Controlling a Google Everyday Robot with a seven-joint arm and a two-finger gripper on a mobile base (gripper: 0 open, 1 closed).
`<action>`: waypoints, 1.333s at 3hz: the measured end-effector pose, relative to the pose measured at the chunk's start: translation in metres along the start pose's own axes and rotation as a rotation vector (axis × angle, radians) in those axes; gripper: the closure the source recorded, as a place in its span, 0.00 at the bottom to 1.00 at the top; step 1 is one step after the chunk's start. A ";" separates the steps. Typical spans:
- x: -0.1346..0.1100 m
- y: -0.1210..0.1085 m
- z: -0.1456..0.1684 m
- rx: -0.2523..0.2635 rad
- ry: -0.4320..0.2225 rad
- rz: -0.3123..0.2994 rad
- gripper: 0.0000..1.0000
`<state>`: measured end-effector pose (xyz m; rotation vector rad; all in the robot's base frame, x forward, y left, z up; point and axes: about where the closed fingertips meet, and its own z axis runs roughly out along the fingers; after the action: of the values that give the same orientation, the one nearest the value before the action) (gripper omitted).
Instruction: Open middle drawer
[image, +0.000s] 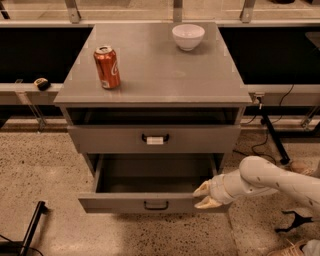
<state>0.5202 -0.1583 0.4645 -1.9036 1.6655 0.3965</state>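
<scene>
The grey cabinet (155, 75) stands in the middle of the camera view. The middle drawer (150, 202), wide and shallow with a small black loop handle (156, 205), is pulled far out and its inside looks empty. My gripper (203, 195) comes in from the right at the right end of the drawer's front panel. One fingertip (202, 189) sits just over the panel's top edge and the other lies on its face, so the open gripper straddles the panel's edge without clamping it. The top drawer (154, 139), with a white tag on its handle, stands slightly out.
A red soda can (107, 67) and a white bowl (188, 36) stand on the cabinet top. My white arm (272, 177) reaches in from the right. Cables and a black stand (272, 137) lie on the floor at right, a black bar (32, 225) at lower left.
</scene>
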 end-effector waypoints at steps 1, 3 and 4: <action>-0.015 -0.008 -0.010 0.009 0.008 -0.023 0.62; -0.014 -0.057 0.004 0.055 0.019 -0.013 0.87; 0.000 -0.060 0.025 0.051 0.032 0.011 1.00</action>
<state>0.5820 -0.1400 0.4580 -1.8738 1.6911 0.3266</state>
